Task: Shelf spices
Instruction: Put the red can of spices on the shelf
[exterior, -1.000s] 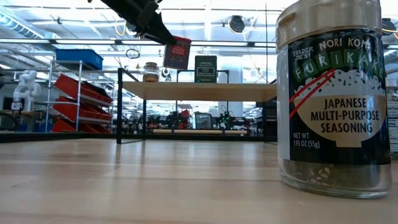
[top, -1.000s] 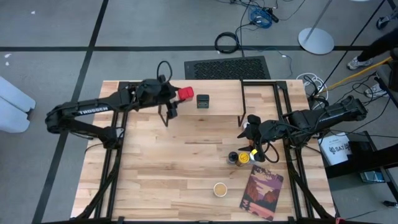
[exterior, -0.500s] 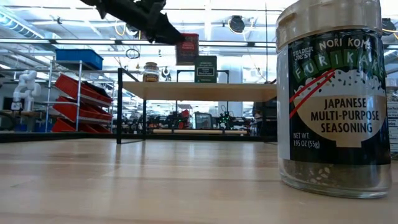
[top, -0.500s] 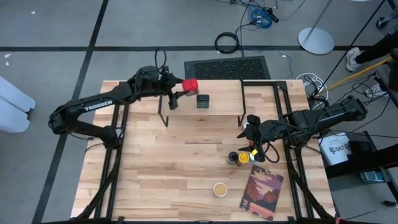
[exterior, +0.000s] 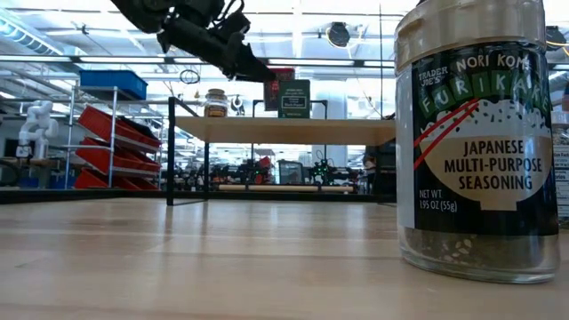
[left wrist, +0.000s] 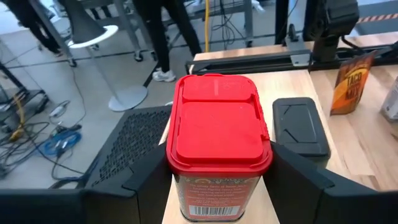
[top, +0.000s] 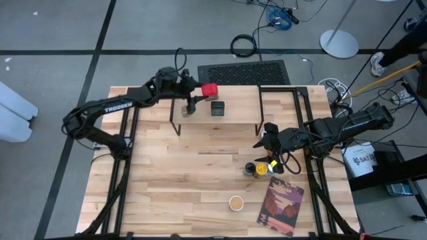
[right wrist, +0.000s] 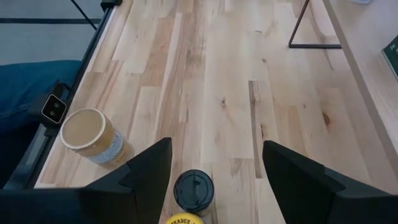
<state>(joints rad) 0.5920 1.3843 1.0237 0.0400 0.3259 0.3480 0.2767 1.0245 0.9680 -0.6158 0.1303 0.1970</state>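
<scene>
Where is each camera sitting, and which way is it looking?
High view: above the table, looking straight down; both dark arms show.
Low view: at tabletop height, looking across to the pale wooden shelf; the left arm shows.
Left wrist view: on the left arm, facing the square red-lidded spice tin in its jaws.
Right wrist view: on the right arm, facing the plank table; open jaws show.
Shared: high, low and left wrist views show the red-lidded tin.

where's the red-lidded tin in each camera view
High view: red tin held by the left gripper over the shelf, beside the black tin.
Low view: upper middle, above the shelf plank, partly in front of the black tin.
Left wrist view: centre, in the gripper, black tin beside it.
Right wrist view: not in it.
Shared landmark: the black tin.
</scene>
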